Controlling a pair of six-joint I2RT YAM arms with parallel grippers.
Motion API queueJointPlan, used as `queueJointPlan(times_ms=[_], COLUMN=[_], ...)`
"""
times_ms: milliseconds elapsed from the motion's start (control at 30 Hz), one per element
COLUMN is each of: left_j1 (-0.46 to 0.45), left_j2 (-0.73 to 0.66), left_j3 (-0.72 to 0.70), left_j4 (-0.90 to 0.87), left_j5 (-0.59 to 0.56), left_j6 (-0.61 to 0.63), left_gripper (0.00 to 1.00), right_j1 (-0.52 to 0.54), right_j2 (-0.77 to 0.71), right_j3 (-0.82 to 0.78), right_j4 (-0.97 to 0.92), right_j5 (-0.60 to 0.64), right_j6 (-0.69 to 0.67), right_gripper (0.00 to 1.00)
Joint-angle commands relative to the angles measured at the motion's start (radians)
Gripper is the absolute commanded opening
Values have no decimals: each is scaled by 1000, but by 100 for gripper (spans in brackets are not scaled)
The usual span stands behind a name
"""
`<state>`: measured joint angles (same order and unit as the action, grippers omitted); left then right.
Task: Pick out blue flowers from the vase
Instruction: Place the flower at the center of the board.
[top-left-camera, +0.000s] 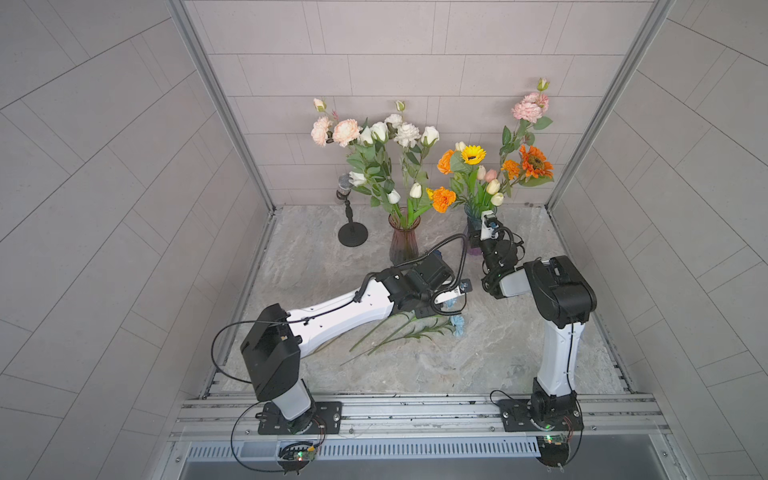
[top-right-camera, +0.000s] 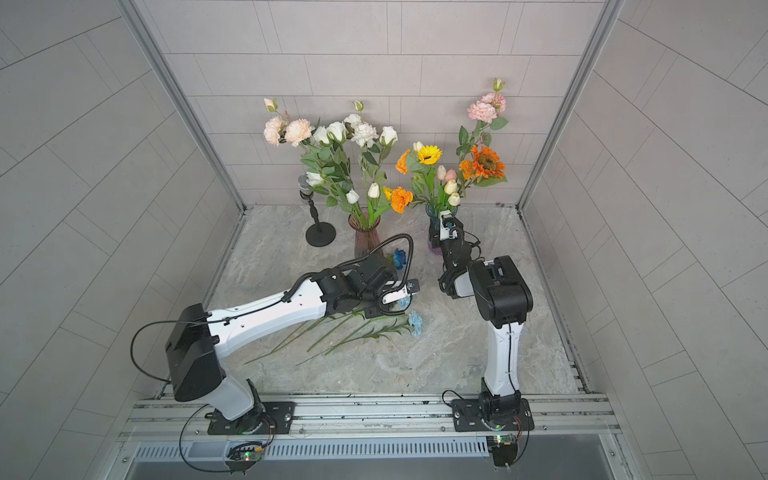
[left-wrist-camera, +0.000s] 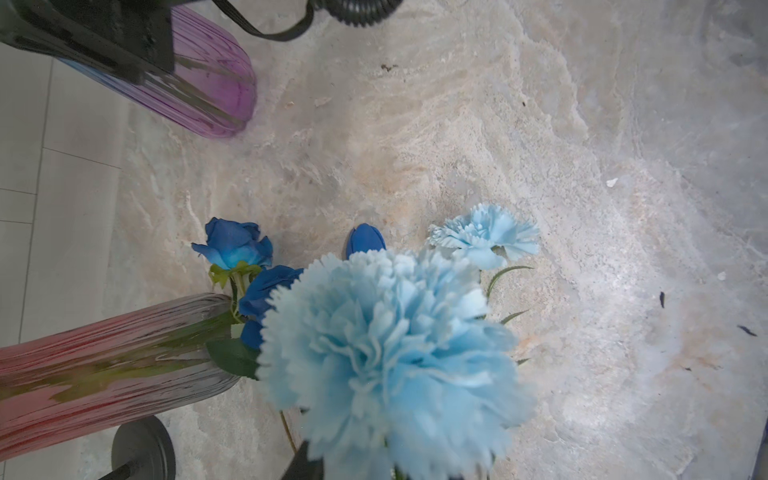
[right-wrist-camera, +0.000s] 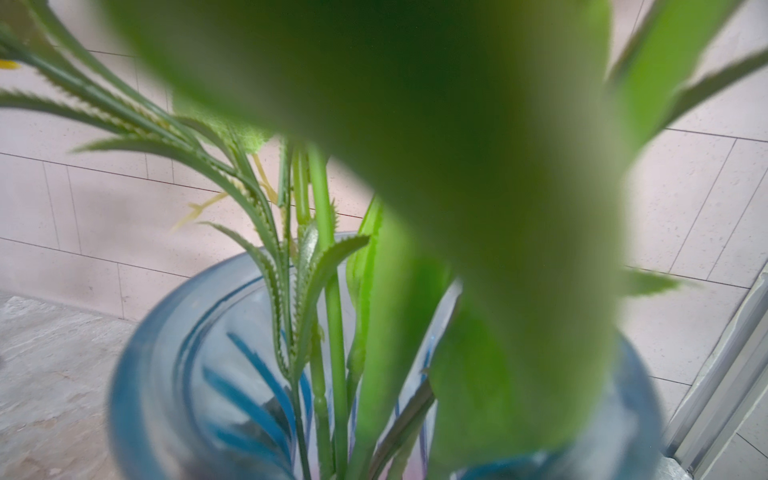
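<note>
Pale-blue carnation (left-wrist-camera: 386, 357) | left fingers (left-wrist-camera: 304, 464) beside it, gap unclear | right fingers hidden

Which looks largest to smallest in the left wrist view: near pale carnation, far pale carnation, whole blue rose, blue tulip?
1. near pale carnation, inflated by closeness.
2. far pale carnation and whole blue rose, roughly alike.
3. blue tulip, partly hidden.

In my left wrist view, lower centre, I count two pale blue carnations (left-wrist-camera: 386, 357), two deep blue roses (left-wrist-camera: 235, 243) and one dark blue tulip (left-wrist-camera: 365, 241). Elsewhere: one pink vase (top-left-camera: 404, 245), one blue vase (right-wrist-camera: 158, 374), one microphone (top-left-camera: 344, 185).
</note>
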<state>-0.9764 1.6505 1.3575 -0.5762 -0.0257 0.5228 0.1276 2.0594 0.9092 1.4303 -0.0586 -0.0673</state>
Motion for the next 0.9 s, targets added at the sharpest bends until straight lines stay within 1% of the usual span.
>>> queueJointPlan(times_ms=[0, 100, 200, 267, 433, 567, 667, 767, 800, 867], left_j1=[0, 0, 3, 4, 21, 32, 43, 53, 59, 81], left_j2=[28, 71, 112, 135, 186, 192, 175, 120, 96, 49], left_j3=[22, 20, 10, -1, -2, -26, -37, -61, -74, -93], left_j4=[-16, 6, 41, 70, 84, 125, 146, 190, 210, 239], left_j5=[-4, -20, -23, -22, 45, 37, 6, -35, -49, -61], left_j6=[-6, -26, -54, -75, -114, -125, -135, -149, -160, -177], left_gripper=[31, 29, 31, 35, 45, 51, 59, 71, 76, 83], right_j1=[-9, -9, -9, -8, -8, -8, -6, -5, -5, -2], right_j2=[32, 50, 68, 74, 74, 66, 58, 56, 58, 61], right_j3=[16, 37, 53, 56, 56, 48, 40, 38, 39, 41], right_j4=[-18, -18, -18, -18, -18, -18, -18, -18, -18, -18], right_j5=[9, 11, 10, 20, 23, 16, 9, 6, 5, 6], right_j6=[-35, -32, -29, -34, -52, -59, -59, -58, -56, -58], right_gripper=[63, 64, 64, 64, 63, 63, 64, 64, 64, 66])
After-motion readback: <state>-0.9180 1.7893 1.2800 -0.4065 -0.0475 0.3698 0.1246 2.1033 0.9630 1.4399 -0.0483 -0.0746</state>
